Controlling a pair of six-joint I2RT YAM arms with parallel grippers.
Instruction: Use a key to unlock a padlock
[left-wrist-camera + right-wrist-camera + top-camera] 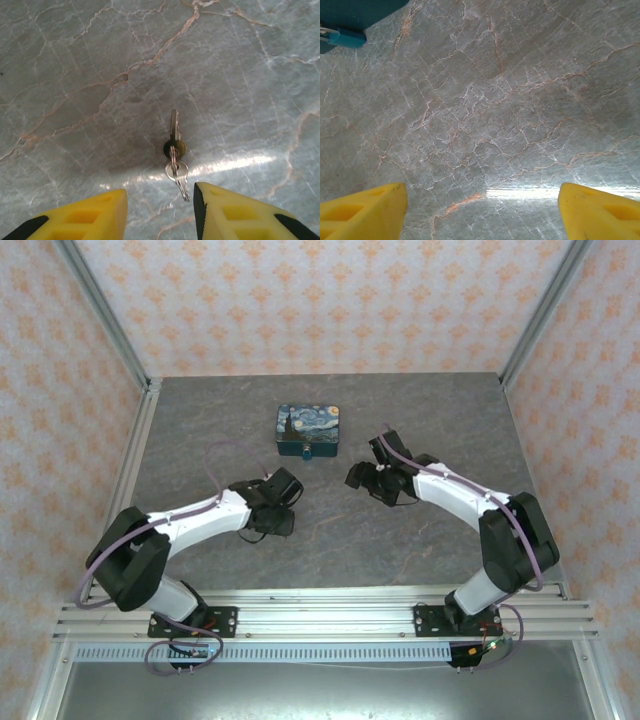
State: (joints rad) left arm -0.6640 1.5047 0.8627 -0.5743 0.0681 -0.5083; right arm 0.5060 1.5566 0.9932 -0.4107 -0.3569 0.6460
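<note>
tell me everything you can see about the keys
The keys are two small silvery metal keys joined by a thin ring, one with a dark round head. They lie flat on the grey marbled table, blades pointing opposite ways, just ahead of the gap in the left pincer. No finger seems to touch them.

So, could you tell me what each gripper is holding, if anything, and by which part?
Nothing is held. The keys lie untouched on the table before the open left gripper; the right gripper is open too.
</note>
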